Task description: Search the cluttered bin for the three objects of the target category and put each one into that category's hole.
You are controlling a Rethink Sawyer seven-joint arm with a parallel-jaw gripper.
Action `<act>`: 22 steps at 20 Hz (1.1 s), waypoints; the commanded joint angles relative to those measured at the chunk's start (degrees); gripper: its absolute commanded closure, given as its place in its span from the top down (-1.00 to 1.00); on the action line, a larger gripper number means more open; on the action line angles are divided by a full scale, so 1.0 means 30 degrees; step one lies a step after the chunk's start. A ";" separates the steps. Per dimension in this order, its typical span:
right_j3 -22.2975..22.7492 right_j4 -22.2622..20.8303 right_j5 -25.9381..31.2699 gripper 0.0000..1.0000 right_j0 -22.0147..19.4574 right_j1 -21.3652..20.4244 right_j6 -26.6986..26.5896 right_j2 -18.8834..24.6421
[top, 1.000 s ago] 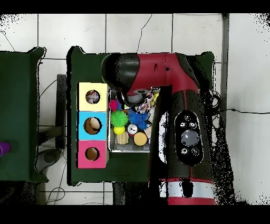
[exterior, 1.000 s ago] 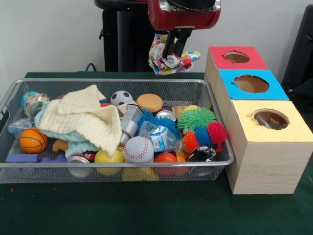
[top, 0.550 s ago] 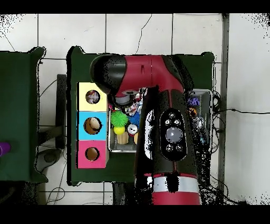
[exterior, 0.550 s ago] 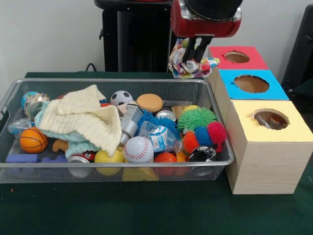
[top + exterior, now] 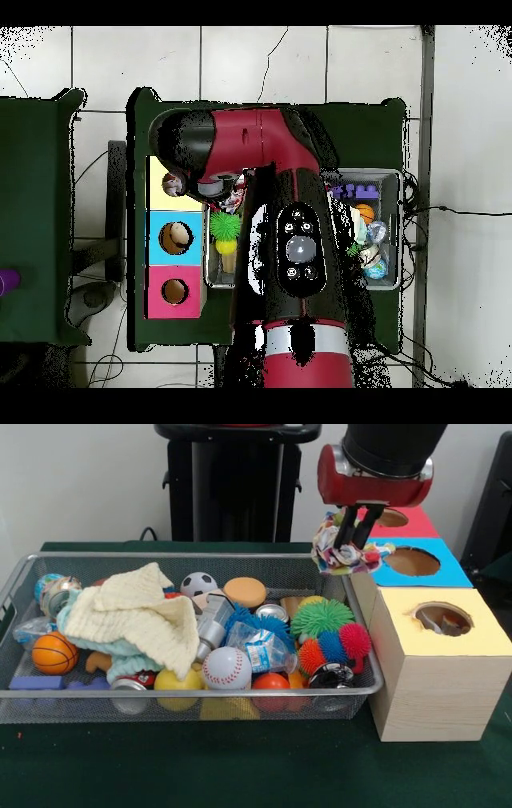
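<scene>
Green worktop beneath; end effector [image 5: 356, 536] grips the patterned cloth [image 5: 346, 552] at the bin's [image 5: 192, 694] right end, beside the boxes; centre it above its hole [image 5: 412, 561] before letting go

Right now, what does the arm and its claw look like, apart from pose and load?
The arm has glossy red shells with black joints, plus a black panel of round buttons and a white band near its base. The claw has slim black fingers under a red wrist housing.

Even, bright indoor light; soft shadows under bin [image 5: 192, 700]; front view in focus, no glare.
</scene>
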 commanded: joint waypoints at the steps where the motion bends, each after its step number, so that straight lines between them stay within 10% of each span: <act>1: 0.0913 0.0519 -0.1069 -1.00 0.0494 0.1292 0.5269 -0.0371; 22: -0.0001 0.1621 -0.0657 -1.00 0.2368 0.1987 0.6100 -0.1726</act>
